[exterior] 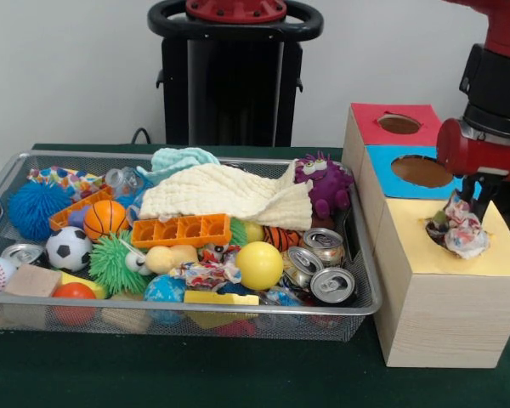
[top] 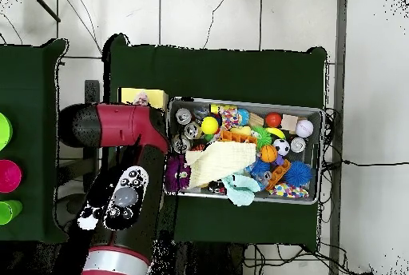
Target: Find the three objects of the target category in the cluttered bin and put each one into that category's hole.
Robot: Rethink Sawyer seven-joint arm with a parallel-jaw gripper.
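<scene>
Crumpled wrapper poised at the yellow box's hole

The black pincer (exterior: 474, 202) appears pinched shut on a crumpled, many-coloured soft wrapper (exterior: 462, 229), hanging it right at the dark hole in the yellow-topped wooden box (exterior: 446, 302), presumably so that letting go drops it straight in. Beside the boxes, the wide silver wire-mesh bin (exterior: 367, 289) keeps another bright crumpled wrapper (exterior: 202, 274) near its front, and a polka-dot one (exterior: 64, 179) at the far corner, likely the next targets.

Hand (exterior: 484, 189) fingers hidden behind wrapper (exterior: 461, 226); arm (exterior: 493, 93) cut by right edge; overhead hides hand.
</scene>
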